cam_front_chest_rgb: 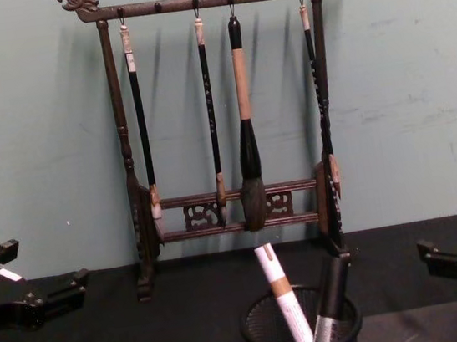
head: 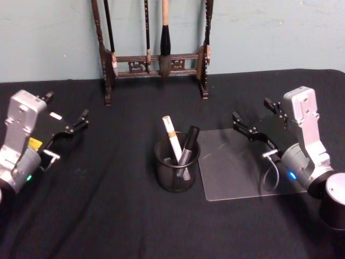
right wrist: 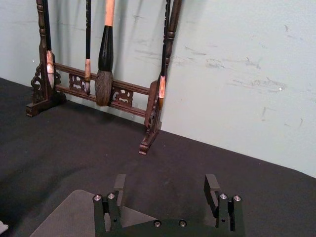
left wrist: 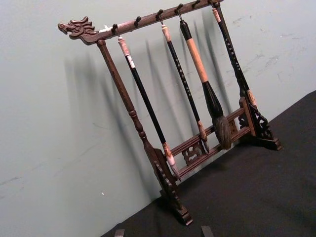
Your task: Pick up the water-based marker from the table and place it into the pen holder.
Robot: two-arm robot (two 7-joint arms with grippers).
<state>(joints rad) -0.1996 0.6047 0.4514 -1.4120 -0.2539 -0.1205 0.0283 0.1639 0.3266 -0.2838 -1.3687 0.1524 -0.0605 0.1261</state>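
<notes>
**Markers Seated in Holder, Both Grippers Clear**

The round black wire-mesh pen holder (head: 177, 170) stood at the centre of the black cloth-covered surface (head: 108, 216). Two markers leaned inside it: a white water-based marker with a tan band (head: 172, 138) and a black marker with a grey barrel (head: 188, 144). A clear rectangular plastic sheet (head: 237, 167) lay just beside the holder. The left gripper (head: 67, 121) hung to the left, fingers apart and empty. The right gripper (head: 257, 120) hung above the sheet, fingers apart and empty. A carved dark wooden brush rack (head: 156, 62) stood behind.
</notes>
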